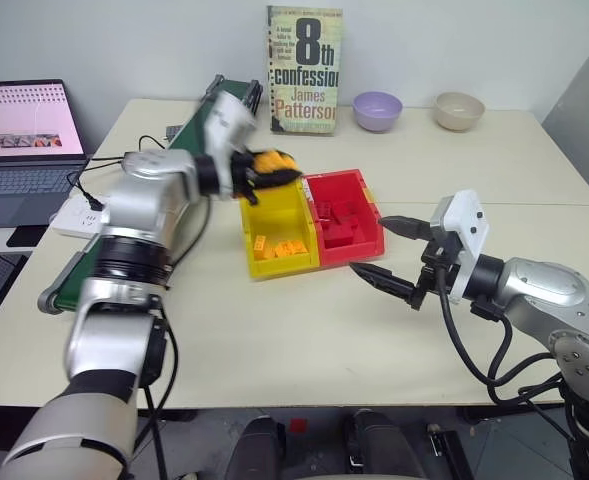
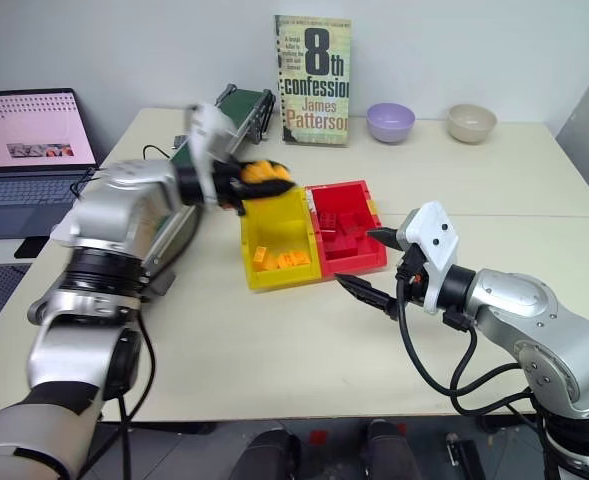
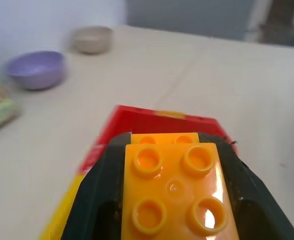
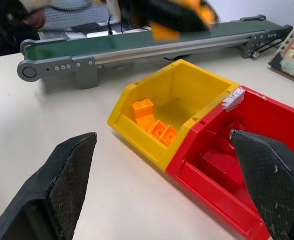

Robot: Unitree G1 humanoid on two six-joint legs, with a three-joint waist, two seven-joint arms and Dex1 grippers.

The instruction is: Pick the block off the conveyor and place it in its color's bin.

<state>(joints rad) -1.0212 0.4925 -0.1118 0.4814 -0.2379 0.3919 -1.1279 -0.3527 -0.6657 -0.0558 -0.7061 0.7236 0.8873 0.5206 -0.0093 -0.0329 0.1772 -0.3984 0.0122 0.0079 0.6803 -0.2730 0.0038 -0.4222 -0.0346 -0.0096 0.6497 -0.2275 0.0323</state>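
My left gripper [image 1: 274,170] is shut on the orange-yellow block [image 3: 174,192], its studs facing up between the black fingers [image 3: 94,200]. It hangs over the far end of the yellow bin [image 1: 296,215], which holds several orange bricks [image 4: 154,125]. The dark-green conveyor [image 4: 137,45] runs to the left of the bins, largely covered by my left arm in the head views. My right gripper [image 1: 382,250] stands open just right of the red bin [image 1: 372,215], pointing at the bins, with nothing between its fingers.
The red bin [image 2: 367,255], joined to the yellow one, holds dark red bricks. A book [image 1: 304,70] stands upright at the back, with a purple bowl [image 1: 377,110] and a beige bowl [image 1: 460,110] beside it. A laptop [image 1: 24,140] sits at the far left.
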